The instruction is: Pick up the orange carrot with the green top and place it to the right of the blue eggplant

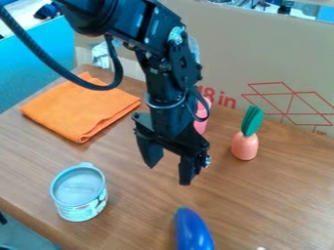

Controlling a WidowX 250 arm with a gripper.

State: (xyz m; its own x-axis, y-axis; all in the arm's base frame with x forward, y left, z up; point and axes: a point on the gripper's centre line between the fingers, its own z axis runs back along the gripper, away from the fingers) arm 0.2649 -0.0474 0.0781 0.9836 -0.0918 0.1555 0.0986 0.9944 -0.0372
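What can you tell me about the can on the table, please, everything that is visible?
The can is short and round, with a blue-and-white printed label and a greyish, metal-looking top inside a pale blue rim. It stands upright on the wooden table, near the edge at the picture's left, nearer the camera than the orange cloth. Only the table touches it; the jaws are apart from it.

The can (79, 190) stands before the cloth (81, 107), left of the toy eggplant (193, 231).
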